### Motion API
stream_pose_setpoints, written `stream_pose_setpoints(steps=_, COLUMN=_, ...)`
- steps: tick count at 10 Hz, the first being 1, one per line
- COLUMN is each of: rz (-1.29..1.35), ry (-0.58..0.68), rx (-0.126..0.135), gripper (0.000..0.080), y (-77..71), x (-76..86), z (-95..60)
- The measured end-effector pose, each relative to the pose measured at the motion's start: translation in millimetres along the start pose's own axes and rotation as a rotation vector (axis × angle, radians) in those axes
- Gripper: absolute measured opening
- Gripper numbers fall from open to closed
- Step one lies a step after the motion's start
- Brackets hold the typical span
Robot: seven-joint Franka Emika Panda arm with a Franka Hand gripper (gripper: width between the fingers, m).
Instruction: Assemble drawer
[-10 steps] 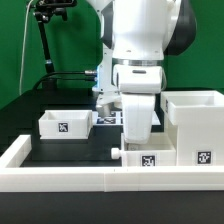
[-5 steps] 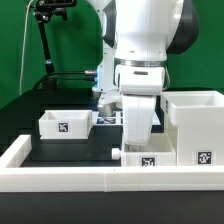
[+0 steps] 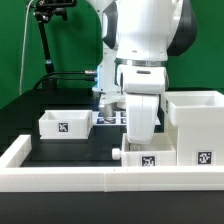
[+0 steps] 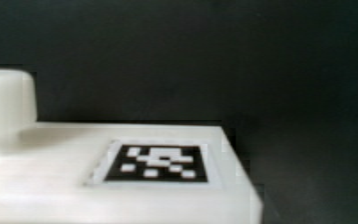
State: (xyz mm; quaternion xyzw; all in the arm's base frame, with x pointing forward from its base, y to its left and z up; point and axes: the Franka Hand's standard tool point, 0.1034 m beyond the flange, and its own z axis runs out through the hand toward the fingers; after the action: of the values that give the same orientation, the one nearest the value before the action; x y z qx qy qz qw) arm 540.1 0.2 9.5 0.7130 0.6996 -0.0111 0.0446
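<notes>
Early: neither tray in housing (image 3: 196,125) at 3 o'clock. Far tray (image 3: 65,123) at 9; gripper (image 3: 140,138) over near tray (image 3: 150,158). Jaws hidden, can't tell.

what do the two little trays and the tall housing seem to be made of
The tray at the exterior view's left, the tray below the arm and the housing all look like rigid white plastic, matte: even colour, thick walls, rounded edges, no glare. The tags look printed or stuck on; which is unclear.

tall housing (image 3: 196,118) upright; knobbed tray (image 3: 150,159) beside it; second tray (image 3: 65,124) apart.
</notes>
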Motion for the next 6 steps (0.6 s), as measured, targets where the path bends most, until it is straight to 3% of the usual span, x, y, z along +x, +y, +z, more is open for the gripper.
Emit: stream_pose_setpoints(steps=6, rz=-0.016, ry=-0.01, rx=-0.003, gripper=0.0044, y=0.6, x=-4.0, z=0.0)
